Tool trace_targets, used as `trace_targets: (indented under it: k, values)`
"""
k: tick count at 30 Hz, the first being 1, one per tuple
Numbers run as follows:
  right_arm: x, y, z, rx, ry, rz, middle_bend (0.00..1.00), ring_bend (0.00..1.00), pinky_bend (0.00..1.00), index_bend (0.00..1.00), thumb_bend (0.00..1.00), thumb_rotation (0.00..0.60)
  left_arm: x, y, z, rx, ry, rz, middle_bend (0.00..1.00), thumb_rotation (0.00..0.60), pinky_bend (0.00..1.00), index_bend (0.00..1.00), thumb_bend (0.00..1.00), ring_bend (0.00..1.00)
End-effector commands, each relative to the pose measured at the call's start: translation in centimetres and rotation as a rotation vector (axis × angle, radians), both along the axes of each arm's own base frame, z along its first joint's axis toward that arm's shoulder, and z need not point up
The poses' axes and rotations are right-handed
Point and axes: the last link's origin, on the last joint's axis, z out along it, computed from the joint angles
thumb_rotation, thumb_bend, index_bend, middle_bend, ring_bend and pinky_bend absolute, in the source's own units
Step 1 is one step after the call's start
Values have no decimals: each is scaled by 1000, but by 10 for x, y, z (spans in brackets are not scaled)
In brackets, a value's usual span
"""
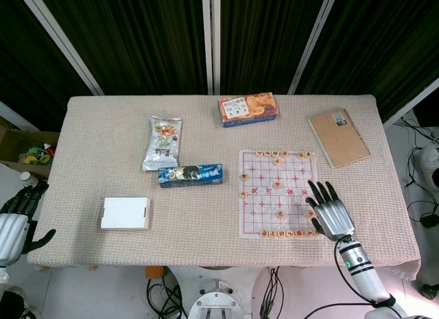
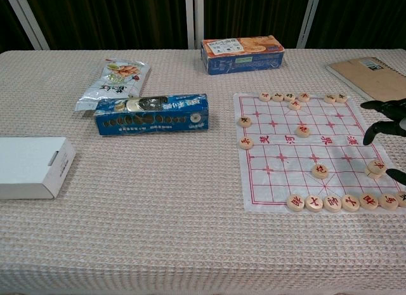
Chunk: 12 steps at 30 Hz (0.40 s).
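Right hand [image 1: 330, 213] spread, holding nothing, hovering over right edge of xiangqi board [image 1: 276, 193] — lower right of frame. Nearest round piece [image 2: 377, 167] on top of another piece beneath fingers, not gripped. Left hand [image 1: 15, 216] off table, far left, fingers apart, idle. Looks nearly done.

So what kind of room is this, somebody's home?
More likely a robotics lab or test room. A table with a beige woven cloth stands before dark curtains, loose cables lie on the floor, and a metal robot hand hovers over a Chinese chess mat.
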Motion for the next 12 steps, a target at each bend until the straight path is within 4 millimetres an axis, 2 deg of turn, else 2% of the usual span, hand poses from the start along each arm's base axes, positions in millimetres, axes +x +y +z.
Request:
trace_targets:
  k: [1,3,7,12]
  values:
    - [-11,14,27,-57,-9,-9,0,0,0,94,303,600,0,0,1,3,-4,-2,126,600,224,82,205,91]
    - [-21,23,42,-90,-6,-24,0,0,0,4,273,600,0,0,2,6,-6,-2,126,600,224,82,206,91]
    - [-58,49,81,-185,12,-132,0,0,0,0,245,600,-1,0,1,0,-10,0,125,600,224,82,206,91]
    - [-93,72,112,-319,-19,-197,0,0,0,0,243,600,1,-1,1,1,-6,-8,126,600,224,82,206,91]
